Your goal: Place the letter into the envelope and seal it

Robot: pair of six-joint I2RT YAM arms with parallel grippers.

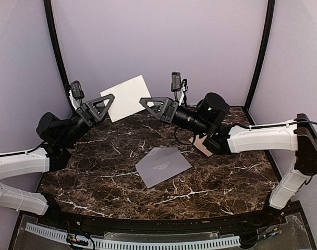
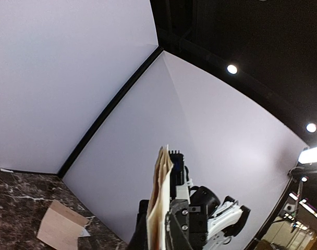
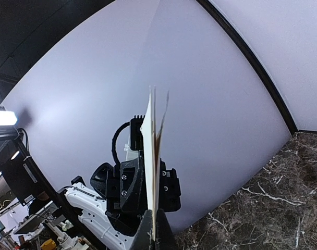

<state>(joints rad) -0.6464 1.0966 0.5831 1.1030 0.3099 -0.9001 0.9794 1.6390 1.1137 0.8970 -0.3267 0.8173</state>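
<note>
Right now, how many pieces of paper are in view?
4: the letter, held up at the back by the right gripper as the left gripper lets go; the envelope, flat on the table; a tan piece under the right arm, partly hidden; a small pale piece beside it.

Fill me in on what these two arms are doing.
The right arm holds a white letter up in the air over the back of the table as the left lets go. The left gripper is opening around one side edge and the right gripper pinches the other. The grey envelope lies flat mid-table, untouched. The letter is not yet inside it.
</note>
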